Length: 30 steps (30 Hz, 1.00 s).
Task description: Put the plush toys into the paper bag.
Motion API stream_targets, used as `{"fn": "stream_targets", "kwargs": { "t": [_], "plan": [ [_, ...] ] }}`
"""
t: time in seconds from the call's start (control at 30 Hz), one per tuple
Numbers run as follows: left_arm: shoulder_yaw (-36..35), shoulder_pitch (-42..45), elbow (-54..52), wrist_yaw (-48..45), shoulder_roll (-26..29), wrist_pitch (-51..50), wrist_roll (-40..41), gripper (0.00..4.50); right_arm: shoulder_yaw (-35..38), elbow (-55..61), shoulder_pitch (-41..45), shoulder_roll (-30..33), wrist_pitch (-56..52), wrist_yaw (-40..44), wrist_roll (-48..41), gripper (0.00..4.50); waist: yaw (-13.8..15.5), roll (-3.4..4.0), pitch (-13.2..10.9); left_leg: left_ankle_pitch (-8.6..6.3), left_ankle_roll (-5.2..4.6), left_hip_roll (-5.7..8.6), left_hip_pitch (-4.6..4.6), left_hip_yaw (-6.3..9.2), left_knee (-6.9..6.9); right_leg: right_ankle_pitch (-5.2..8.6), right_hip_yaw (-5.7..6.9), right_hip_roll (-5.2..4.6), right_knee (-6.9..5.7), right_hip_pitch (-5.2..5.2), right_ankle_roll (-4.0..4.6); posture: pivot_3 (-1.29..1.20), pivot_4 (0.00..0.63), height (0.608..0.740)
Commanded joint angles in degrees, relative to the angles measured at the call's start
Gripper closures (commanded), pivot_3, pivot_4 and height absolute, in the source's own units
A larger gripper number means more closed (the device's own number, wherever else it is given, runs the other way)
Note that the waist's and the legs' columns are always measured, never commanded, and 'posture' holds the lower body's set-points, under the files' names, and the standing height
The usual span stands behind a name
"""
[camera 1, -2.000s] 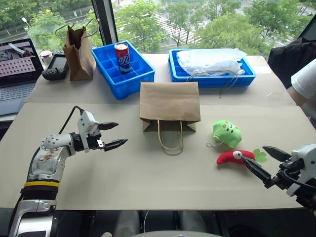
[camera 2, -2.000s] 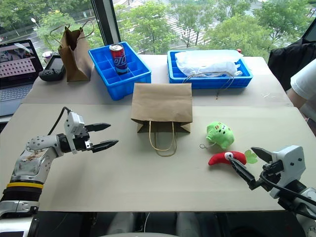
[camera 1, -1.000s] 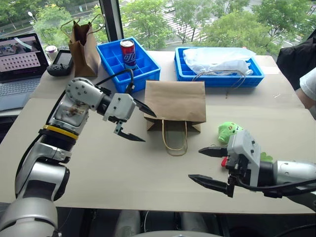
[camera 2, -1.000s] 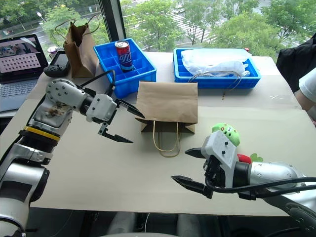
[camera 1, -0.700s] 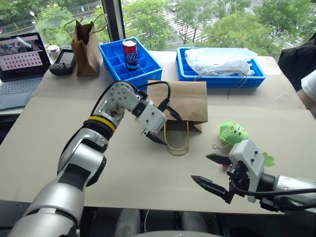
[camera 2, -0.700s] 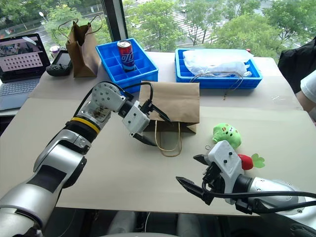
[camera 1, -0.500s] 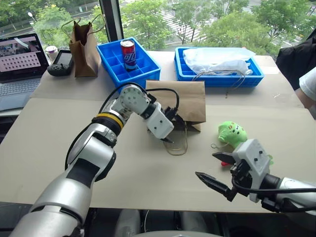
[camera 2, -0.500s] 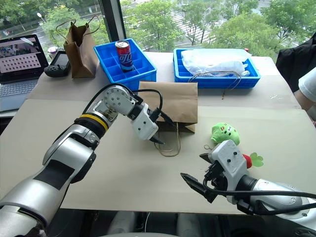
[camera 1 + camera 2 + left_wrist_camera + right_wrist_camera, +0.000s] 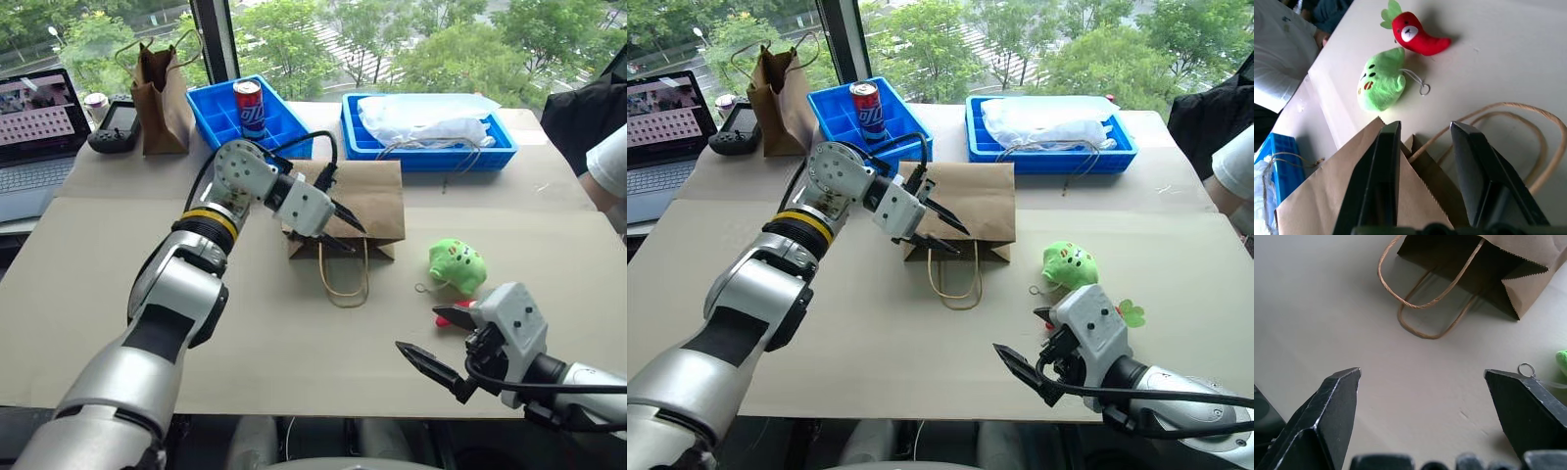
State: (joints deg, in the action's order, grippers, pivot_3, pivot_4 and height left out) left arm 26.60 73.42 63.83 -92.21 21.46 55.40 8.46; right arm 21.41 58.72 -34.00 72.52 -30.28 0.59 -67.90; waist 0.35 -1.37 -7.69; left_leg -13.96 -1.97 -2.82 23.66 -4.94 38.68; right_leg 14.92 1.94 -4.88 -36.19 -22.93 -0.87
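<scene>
Reaching over the kraft paper bag (image 9: pixel 345 201), your left gripper (image 9: pixel 345 228) sat part-open astride its mouth edge. Your right gripper (image 9: pixel 439 345) gaped wide and empty; the red chili plush (image 9: pixel 1418 35) and green plush (image 9: pixel 457 265) lay at its one o'clock, nearer that arm.

The beige bench (image 9: pixel 245 333) carries a flat paper bag (image 9: pixel 358 201), green plush (image 9: pixel 457 264), red chili plush (image 9: pixel 1418 36), two blue trays (image 9: pixel 220 108), a laptop (image 9: pixel 34 137).

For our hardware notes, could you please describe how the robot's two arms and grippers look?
Both arms are silver-grey metal. The left arm has a yellow-and-black band and a looping black cable. Each white, boxy gripper, left gripper and right gripper, has two pointed black fingers.
</scene>
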Motion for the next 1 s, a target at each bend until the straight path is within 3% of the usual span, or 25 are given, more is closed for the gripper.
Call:
{"fn": "stream_targets", "kwargs": {
  "t": [0.03, 0.07, 0.27, 0.57, 0.67, 0.8, 0.93, 1.0],
  "plan": [
    [4.1, -0.3, 1.3, -0.3, 3.5, 8.9, -4.1, 1.05, 0.0, 1.3, 0.8, -0.4, 1.2, 0.3, 1.9, 0.00, 0.2, 0.00, 0.0, 0.00, 0.00, 0.00, 0.00, 0.00, 0.00, 0.00, -0.05, 0.02, 0.00, 0.01, 0.00, 0.00, 0.150, 0.724],
    [4.6, -0.6, 2.0, -0.3, 3.8, 10.3, -4.9, 0.69, -0.2, 1.3, 0.9, -0.6, 1.1, 0.3, 2.2, 0.00, 0.3, 0.00, 0.0, 0.00, 0.00, 0.00, 0.01, 0.01, 0.01, 0.00, -0.09, 0.05, 0.01, 0.01, 0.00, 0.00, 0.150, 0.724],
    [3.3, -1.3, 4.4, 1.9, 1.3, 15.0, -9.0, 0.69, -0.8, 1.3, 0.8, -1.0, 1.4, -0.3, 3.6, 0.00, 1.2, -0.01, 0.0, 0.00, 0.00, 0.09, 0.14, 0.11, 0.14, 0.08, -1.24, 0.51, 0.13, 0.15, -0.18, 0.00, 0.150, 0.724],
    [5.6, 0.4, 5.9, 22.1, -2.1, 16.9, -26.4, 0.69, -0.3, 1.3, -2.0, 0.4, 4.2, -2.0, 3.2, 0.00, 0.7, -0.01, 0.0, -0.05, -0.09, 0.16, 0.08, 0.18, 0.13, 0.13, -1.50, 0.60, 0.11, 0.24, -0.26, 0.00, 0.150, 0.724],
    [6.4, 1.3, 6.3, 28.0, -2.7, 16.7, -30.8, 1.39, -0.3, 1.3, -4.4, 1.4, 6.2, -2.6, 3.5, 0.00, 0.7, -0.01, 0.0, -0.05, -0.09, 0.16, 0.07, 0.20, 0.13, 0.13, -1.50, 0.60, 0.11, 0.28, -0.27, 0.00, 0.150, 0.724],
    [6.3, 2.7, 7.1, 35.2, -3.4, 15.6, -34.4, 2.85, -1.6, 1.3, -6.8, 2.5, 8.6, -4.2, 4.4, 0.00, 0.5, -0.02, 0.0, -0.05, -0.09, 0.18, 0.07, 0.20, 0.13, 0.14, -1.52, 0.58, 0.11, 0.29, -0.30, 0.00, 0.150, 0.724],
    [3.3, 4.7, 8.2, 35.0, -5.1, 14.0, -30.8, 4.39, -8.8, 1.3, -7.8, 2.4, 7.7, -6.9, 6.8, 0.00, 0.6, -0.02, 0.0, -0.05, -0.09, 0.19, 0.08, 0.20, 0.13, 0.17, -1.53, 0.58, 0.10, 0.31, -0.35, 0.00, 0.150, 0.724],
    [1.5, 5.2, 8.5, 32.5, -5.7, 13.0, -28.0, 4.48, -13.3, 1.3, -6.1, 0.3, 6.5, -8.6, 9.1, 0.00, 0.5, -0.02, 0.0, -0.05, -0.09, 0.22, 0.08, 0.20, 0.13, 0.19, -1.56, 0.57, 0.11, 0.31, -0.37, 0.00, 0.150, 0.724]
  ]
}}
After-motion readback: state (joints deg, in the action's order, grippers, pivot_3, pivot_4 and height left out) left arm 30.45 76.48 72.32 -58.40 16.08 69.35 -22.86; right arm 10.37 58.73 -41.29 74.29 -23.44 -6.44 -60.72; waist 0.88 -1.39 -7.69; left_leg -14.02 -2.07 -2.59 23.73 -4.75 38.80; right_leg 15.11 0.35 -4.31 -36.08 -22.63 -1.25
